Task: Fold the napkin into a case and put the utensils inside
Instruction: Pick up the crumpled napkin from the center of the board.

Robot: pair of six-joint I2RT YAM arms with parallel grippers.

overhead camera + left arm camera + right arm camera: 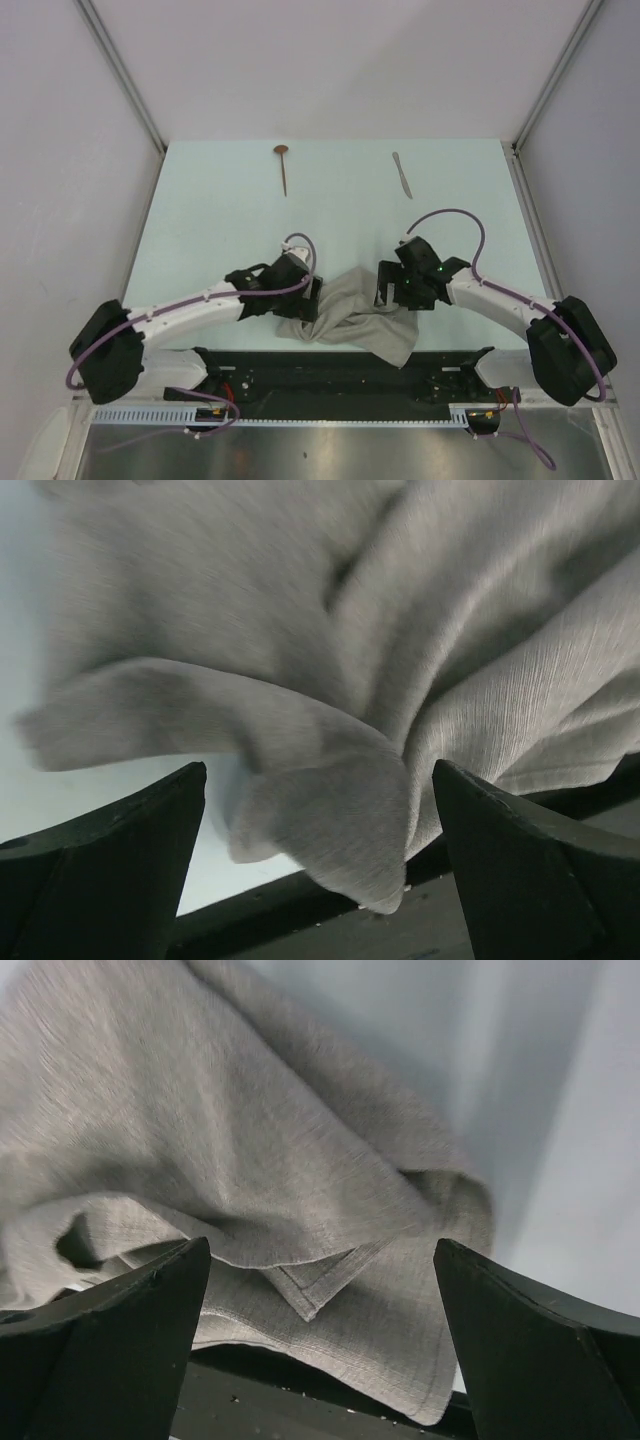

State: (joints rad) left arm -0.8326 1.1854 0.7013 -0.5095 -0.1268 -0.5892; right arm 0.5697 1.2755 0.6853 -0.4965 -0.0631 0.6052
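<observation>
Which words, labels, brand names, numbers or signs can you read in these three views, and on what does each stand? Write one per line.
None: no text can be read in any view.
The crumpled grey-beige woven napkin is plain cloth.
The copper-bowled dark-handled spoon and the slender silver-grey knife are too small to show any stamp.
The pale green table bears no marking.

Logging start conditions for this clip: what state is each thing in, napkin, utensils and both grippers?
napkin: crumpled in a heap, not folded.
spoon: lying flat, far from the napkin.
knife: lying flat, apart from the spoon.
left gripper: open, holding nothing.
right gripper: open, holding nothing.
</observation>
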